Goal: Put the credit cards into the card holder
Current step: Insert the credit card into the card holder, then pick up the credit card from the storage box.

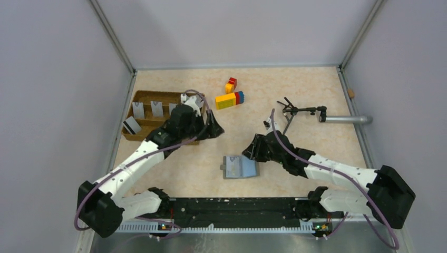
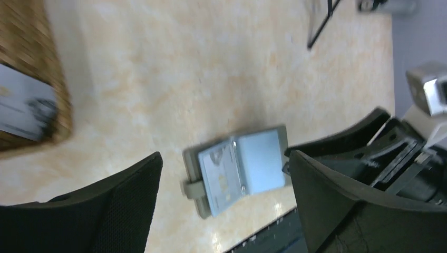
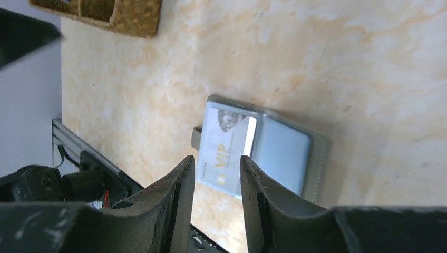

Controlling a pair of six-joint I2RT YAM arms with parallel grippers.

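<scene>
Caught the card holder [image 1: 248, 169] lying open on the surface near the front rail, with one card marked VIP [image 3: 221, 142] flat on its left panel; could not tell whether that card sat in a pocket or merely on top. Counted several more credit cards [image 1: 138, 109] standing upright in the wicker tray [image 1: 142, 96] at the far left.

Judged the step in hand to be fetching another card. Thought it best done by pinching one card alone along its top edge, lifting straight up clear of the tray dividers, then sliding it in flat and square while the other gripper pinned the holder against skidding.

Showed the left gripper [image 1: 213, 127] at the tray's right end, fingers spread wide and empty, arm stretched forward and angled towards the middle. Showed the right gripper [image 1: 251, 153] low, just beside the holder's right edge, fingers only narrowly apart with nothing between them, arm reaching inward from the right.
</scene>
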